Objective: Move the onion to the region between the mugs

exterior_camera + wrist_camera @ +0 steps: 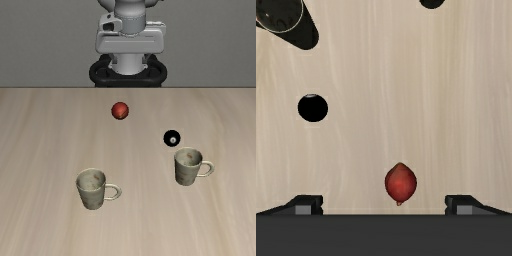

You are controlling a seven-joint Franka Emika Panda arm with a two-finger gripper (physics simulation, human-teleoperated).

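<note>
At the exterior view's left stands a mug, upright on the table, its handle pointing toward the gap. Further along is the onion, lying on the bare wood well short of both mugs and nowhere near the region it is meant for. In the wrist view it sits below the gripper, roughly between the two fingertips but untouched by either. The fingers are spread wide and hold nothing. Next comes a black ball, and just beside it the second mug, also upright. The main risk, as I judge it, is the onion's shape: it is rounded and smooth, so a descent that is off-centre could make one finger nudge it first and send it rolling away before the fingers close. A weak pinch could let it slip out during the carry. The ball lies close to the line from the onion to the gap, so a low carry might knock it, or clip the rim of the second mug. Letting go from too high could let the onion roll out from between the mugs.
</note>
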